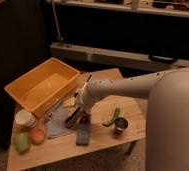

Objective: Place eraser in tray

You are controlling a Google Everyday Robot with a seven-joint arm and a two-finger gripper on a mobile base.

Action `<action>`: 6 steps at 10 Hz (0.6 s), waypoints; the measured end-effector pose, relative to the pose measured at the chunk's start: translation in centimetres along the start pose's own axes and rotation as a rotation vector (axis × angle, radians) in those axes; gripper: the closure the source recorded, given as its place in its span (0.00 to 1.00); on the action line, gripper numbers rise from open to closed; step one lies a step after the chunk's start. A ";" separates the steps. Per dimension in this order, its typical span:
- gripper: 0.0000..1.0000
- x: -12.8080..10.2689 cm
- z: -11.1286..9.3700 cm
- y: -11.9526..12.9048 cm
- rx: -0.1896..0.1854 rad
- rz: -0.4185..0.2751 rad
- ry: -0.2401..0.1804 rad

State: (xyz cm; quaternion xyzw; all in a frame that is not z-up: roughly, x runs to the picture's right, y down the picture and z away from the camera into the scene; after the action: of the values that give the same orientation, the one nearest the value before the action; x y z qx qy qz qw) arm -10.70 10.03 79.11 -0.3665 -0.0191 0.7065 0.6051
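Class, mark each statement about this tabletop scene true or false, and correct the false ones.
1. The yellow tray sits on the back left part of the wooden table, as seen in the picture. True.
2. The gripper is inside the tray. False: it is outside the tray, above the grey cloth near the table's middle.
3. A white cup stands just in front of the tray. True.
4. The blue block lies in the tray. False: it lies on the table near the front edge, just in front of the gripper.
5. A green object and an orange object lie side by side near the white cup. True.
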 end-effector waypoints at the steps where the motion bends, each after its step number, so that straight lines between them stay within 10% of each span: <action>1: 0.20 0.0 0.0 0.2 -0.002 -0.004 0.001; 6: 0.20 0.1 0.1 0.2 -0.002 -0.005 0.002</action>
State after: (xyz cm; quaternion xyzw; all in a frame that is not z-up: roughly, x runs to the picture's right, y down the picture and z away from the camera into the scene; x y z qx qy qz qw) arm -10.91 10.05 79.01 -0.3677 -0.0201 0.7045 0.6067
